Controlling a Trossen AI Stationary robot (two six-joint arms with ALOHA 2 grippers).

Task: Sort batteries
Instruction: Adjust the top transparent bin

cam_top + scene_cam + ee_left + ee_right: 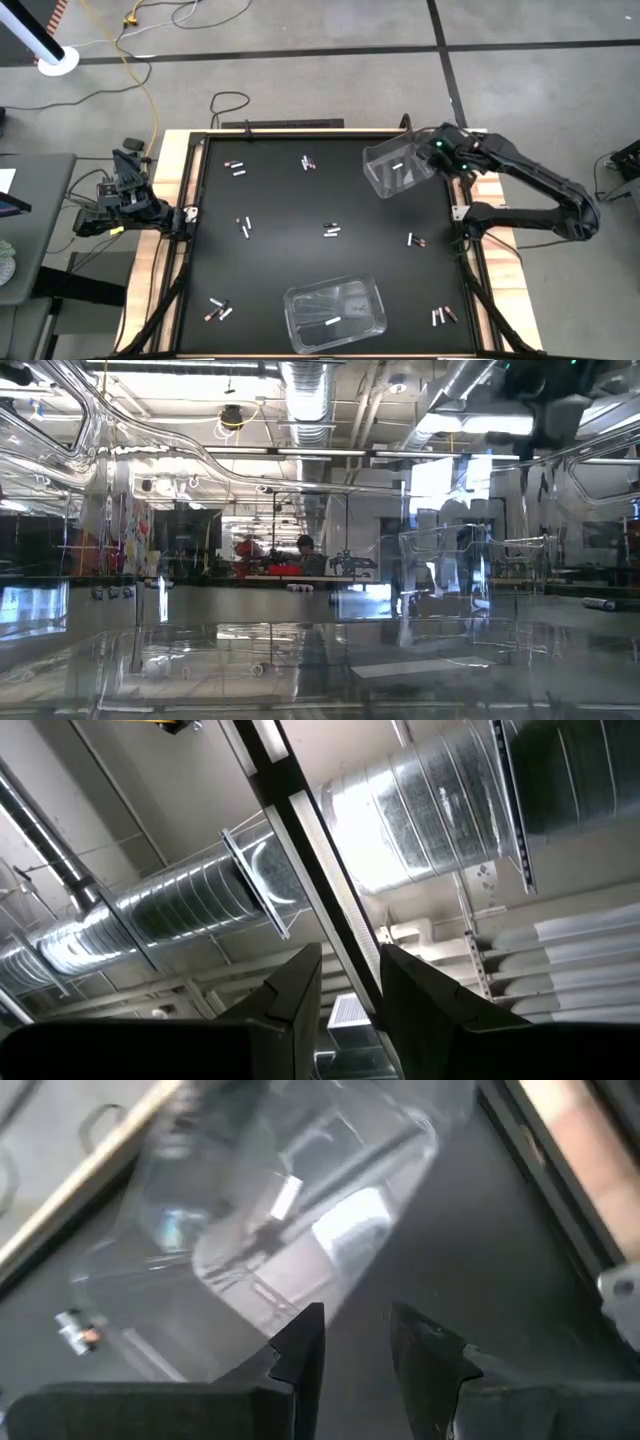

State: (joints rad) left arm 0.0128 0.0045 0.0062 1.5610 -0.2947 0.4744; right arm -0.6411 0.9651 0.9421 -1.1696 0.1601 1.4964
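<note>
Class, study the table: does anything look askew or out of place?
Yes. The far bin is tipped up at the right gripper, with one white battery inside, while the near bin sits flat. The left arm is parked off the mat.

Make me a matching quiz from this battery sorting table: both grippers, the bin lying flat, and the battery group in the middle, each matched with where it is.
Things:
1. left gripper
2. right gripper
3. flat bin
4. middle battery group

Places:
A. by the table edge at the bottom of the high view
B. off the table's left side
C. at the tilted bin
D. on the mat's centre

Pairs: 1-B, 2-C, 3-A, 4-D
</note>
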